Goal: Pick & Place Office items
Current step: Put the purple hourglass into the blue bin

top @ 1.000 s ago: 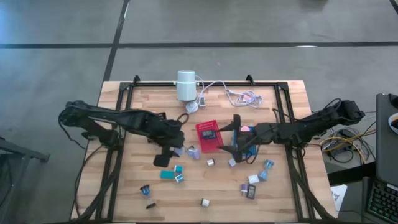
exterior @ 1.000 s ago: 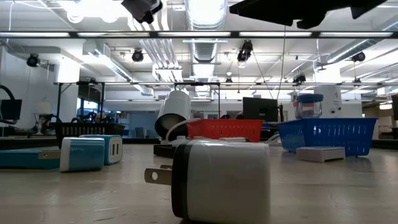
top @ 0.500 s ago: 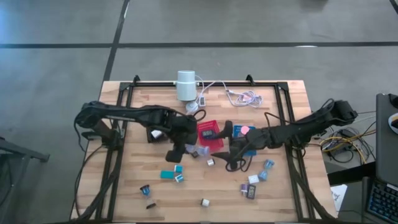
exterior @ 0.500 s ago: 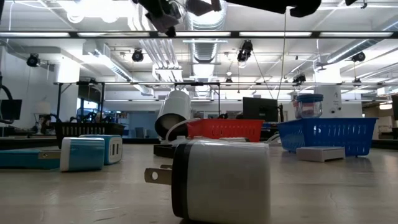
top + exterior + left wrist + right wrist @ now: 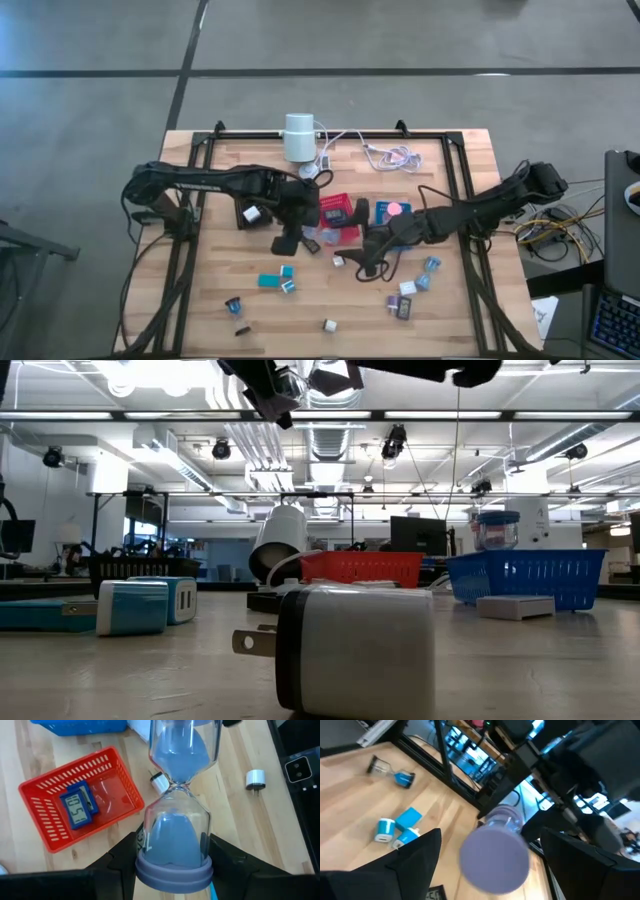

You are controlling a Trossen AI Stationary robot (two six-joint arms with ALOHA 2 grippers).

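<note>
Lilac-capped, an hourglass [image 5: 176,820] is clamped in the left gripper [image 5: 292,238] just beside the red tray [image 5: 336,208] from above, its base pinched between dark fingers [image 5: 227,855] at the wrist, while the right gripper [image 5: 366,262] is spread wide, empty, nearby.

We can read one thing: digits, seemingly "15:0", on the small blue clock [image 5: 77,811] inside the red basket [image 5: 42,827].
</note>
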